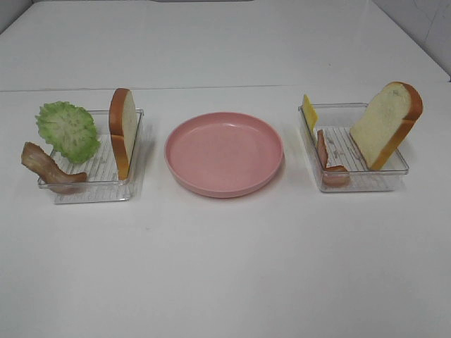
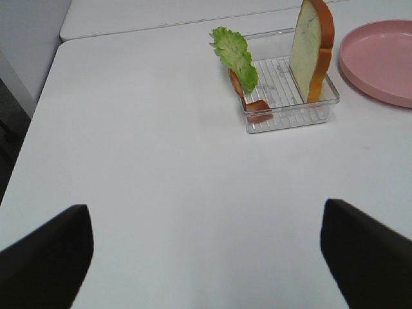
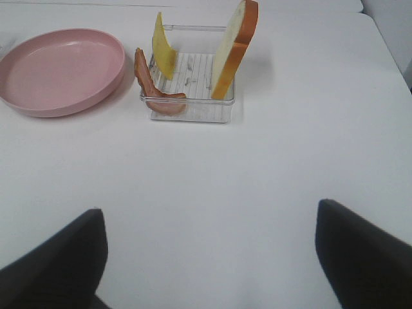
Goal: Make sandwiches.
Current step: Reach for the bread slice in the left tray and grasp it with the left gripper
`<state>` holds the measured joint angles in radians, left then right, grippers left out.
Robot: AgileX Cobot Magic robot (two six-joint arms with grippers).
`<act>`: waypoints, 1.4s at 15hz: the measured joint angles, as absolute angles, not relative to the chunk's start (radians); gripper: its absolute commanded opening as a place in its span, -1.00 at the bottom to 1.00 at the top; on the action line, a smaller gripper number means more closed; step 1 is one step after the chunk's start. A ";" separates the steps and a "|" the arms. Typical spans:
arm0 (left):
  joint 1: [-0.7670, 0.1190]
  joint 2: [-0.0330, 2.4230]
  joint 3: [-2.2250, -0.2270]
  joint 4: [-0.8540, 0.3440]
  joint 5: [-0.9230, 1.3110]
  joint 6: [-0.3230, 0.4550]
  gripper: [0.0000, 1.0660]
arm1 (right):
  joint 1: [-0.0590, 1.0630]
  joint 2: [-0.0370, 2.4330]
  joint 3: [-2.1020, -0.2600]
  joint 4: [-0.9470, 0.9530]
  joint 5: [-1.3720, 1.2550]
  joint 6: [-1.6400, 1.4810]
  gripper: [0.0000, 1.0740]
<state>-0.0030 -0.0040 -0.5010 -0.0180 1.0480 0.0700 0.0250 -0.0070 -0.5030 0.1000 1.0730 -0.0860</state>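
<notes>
The fingers (image 2: 45, 257) of the left gripper (image 2: 203, 212) stand wide apart and hold nothing. Only their dark tips show, and the rest is cut off at the picture's edge. The right gripper (image 3: 209, 209) has its fingers (image 3: 360, 251) spread just as wide, also with nothing in them (again, tips only).

Only bare table (image 1: 225, 267) lies between each gripper and its tray, and both trays are well apart from the grippers. In the left tray (image 1: 91, 189) the left bread (image 1: 123, 130) stands on edge by the wall nearest the plate (image 1: 224, 153). The lettuce (image 1: 68, 129) leans at the opposite side, and the left bacon (image 1: 48, 167) sticks out over the outer rim. The plate sits between the two trays. In the right tray (image 1: 363, 182) the cheese (image 1: 309, 113) stands against the plate-side wall, with the right bacon (image 1: 328, 162) curled just beside it. The right bread (image 1: 387, 123) tilts against the outer side.

Both wrist views cut the plate off at an edge. From the left wrist the lettuce hides part of the left bacon (the clear tray walls are faint throughout).
</notes>
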 measured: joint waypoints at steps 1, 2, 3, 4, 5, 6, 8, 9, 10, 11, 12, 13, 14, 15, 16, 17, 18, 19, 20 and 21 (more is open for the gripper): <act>-0.003 -0.004 -0.501 -0.018 1.048 0.070 0.70 | 0.025 -0.007 -0.503 0.100 1.073 -0.086 0.54; -0.003 -0.004 -0.501 -0.018 1.048 0.070 0.70 | 0.025 -0.007 -0.503 0.100 1.073 -0.086 0.54; -0.003 -0.004 -0.501 -0.018 1.048 0.070 0.70 | 0.025 -0.007 -0.503 0.100 1.073 -0.086 0.54; -0.003 -0.004 -0.501 -0.018 1.048 0.070 0.70 | 0.025 -0.007 -0.503 0.100 1.073 -0.086 0.54; -0.003 -0.004 -0.501 -0.018 1.048 0.070 0.70 | 0.025 -0.007 -0.503 0.100 1.073 -0.086 0.54; -0.003 -0.004 -0.501 -0.018 1.048 0.070 0.70 | 0.025 -0.007 -0.503 0.100 1.073 -0.086 0.54; -0.003 -0.004 -0.501 -0.018 1.048 0.070 0.70 | 0.025 -0.007 -0.503 0.100 1.073 -0.086 0.54; -0.003 -0.004 -0.501 -0.018 1.048 0.070 0.70 | 0.025 -0.007 -0.503 0.100 1.073 -0.086 0.54; -0.003 -0.004 -0.501 -0.018 1.048 0.070 0.70 | 0.025 -0.007 -0.503 0.100 1.073 -0.086 0.54; -0.003 -0.004 -0.501 -0.018 1.048 0.070 0.70 | 0.025 -0.007 -0.503 0.100 1.073 -0.086 0.54; -0.003 -0.004 -0.501 -0.018 1.048 0.070 0.70 | 0.025 -0.007 -0.503 0.100 1.073 -0.086 0.54; -0.003 -0.004 -0.501 -0.018 1.048 0.070 0.70 | 0.025 -0.007 -0.503 0.100 1.073 -0.086 0.54; -0.003 -0.004 -0.501 -0.018 1.048 0.070 0.70 | 0.025 -0.007 -0.503 0.100 1.073 -0.086 0.54; -0.003 -0.004 -0.501 -0.017 1.048 0.070 0.69 | 0.025 -0.007 -0.503 0.100 1.073 -0.086 0.54; -0.003 -0.004 -0.501 -0.015 1.048 0.070 0.69 | 0.025 -0.007 -0.503 0.100 1.073 -0.086 0.54; -0.003 -0.004 -0.501 -0.014 1.048 0.070 0.70 | 0.025 -0.007 -0.503 0.100 1.073 -0.086 0.54; -0.003 -0.004 -0.501 -0.014 1.048 0.070 0.70 | 0.025 -0.007 -0.503 0.100 1.073 -0.086 0.54; -0.003 -0.004 -0.501 -0.014 1.048 0.070 0.70 | 0.025 -0.007 -0.503 0.100 1.073 -0.086 0.54; -0.003 -0.004 -0.501 -0.014 1.048 0.070 0.70 | 0.025 -0.007 -0.503 0.100 1.073 -0.086 0.54; -0.003 -0.004 -0.501 -0.014 1.048 0.070 0.70 | 0.025 -0.007 -0.503 0.100 1.073 -0.086 0.54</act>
